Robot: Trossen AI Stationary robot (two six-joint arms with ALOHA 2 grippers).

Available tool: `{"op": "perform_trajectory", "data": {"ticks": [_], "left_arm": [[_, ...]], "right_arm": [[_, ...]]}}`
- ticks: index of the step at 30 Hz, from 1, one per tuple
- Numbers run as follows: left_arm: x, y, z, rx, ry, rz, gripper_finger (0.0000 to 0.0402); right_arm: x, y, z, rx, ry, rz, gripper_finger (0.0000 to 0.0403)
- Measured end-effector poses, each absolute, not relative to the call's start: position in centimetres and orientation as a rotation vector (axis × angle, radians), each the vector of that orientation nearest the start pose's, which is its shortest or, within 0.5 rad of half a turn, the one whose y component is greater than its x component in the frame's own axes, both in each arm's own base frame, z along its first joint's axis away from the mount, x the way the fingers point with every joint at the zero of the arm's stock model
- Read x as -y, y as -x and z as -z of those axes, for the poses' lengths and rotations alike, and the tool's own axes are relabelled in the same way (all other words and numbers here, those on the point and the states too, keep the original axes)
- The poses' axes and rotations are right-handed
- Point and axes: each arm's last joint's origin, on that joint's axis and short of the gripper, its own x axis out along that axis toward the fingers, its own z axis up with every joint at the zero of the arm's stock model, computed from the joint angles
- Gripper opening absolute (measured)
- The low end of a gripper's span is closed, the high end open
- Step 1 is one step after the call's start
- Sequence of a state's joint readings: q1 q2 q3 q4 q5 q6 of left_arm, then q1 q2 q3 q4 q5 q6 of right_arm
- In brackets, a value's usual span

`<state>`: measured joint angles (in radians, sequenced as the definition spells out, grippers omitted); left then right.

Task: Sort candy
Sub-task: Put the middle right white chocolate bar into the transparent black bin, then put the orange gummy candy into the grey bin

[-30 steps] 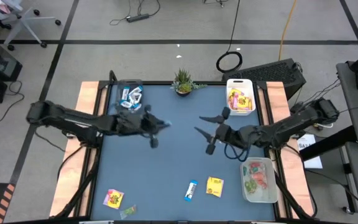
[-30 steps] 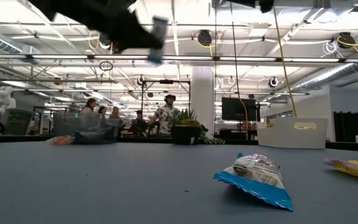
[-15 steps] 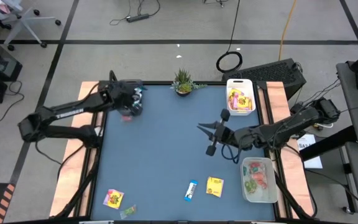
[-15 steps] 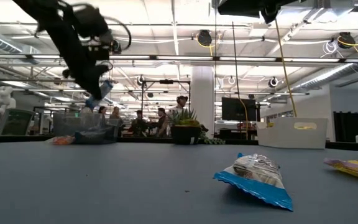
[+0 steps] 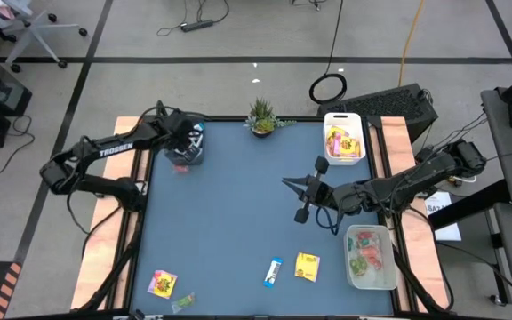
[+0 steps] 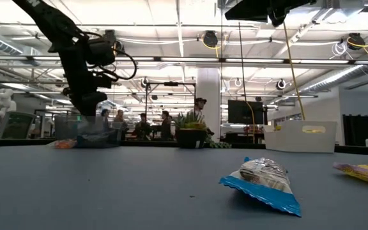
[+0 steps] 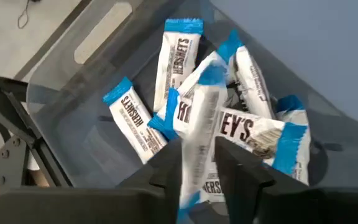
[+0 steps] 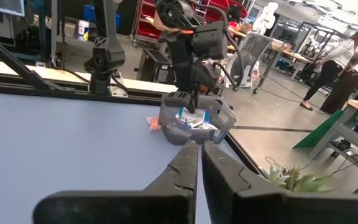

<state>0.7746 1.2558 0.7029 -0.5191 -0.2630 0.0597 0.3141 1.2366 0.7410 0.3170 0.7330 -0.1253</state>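
Hovering over the clear bin (image 5: 185, 147) at the far left corner of the blue surface (image 5: 238, 213), the left claw (image 7: 199, 163) has its fingers a little apart with a blue-and-white candy bar (image 7: 197, 134) between them. More bars lie in that bin. The right claw (image 5: 299, 197) waits shut, well right of the bin.

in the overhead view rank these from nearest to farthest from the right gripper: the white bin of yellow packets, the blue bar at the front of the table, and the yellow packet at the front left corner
Measured from the right gripper, near mid-table:
1. White bin, at the back right edge.
2. Blue bar, at the front, beside a yellow packet.
3. Yellow packet, at the front left corner, clearly farthest.
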Motion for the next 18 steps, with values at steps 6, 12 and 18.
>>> {"op": "perform_trajectory", "data": {"ticks": [6,12,18], "left_arm": [[-15.4,-16.3,-21.4,-1.055,0.159,-0.849,0.0164],[-12.0,-17.4,-25.1,-0.999,0.09,-0.645,0.0192],[-6.0,-18.0,-25.3,-1.099,-0.01,-0.299,0.0173]], "right_arm": [[-6.4,-25.8,-27.2,-0.19,0.21,0.408,0.0013],[-6.3,-25.8,-27.2,-0.194,0.212,0.408,0.0013],[-6.3,-25.8,-27.1,-0.202,0.217,0.407,0.0013]]}}
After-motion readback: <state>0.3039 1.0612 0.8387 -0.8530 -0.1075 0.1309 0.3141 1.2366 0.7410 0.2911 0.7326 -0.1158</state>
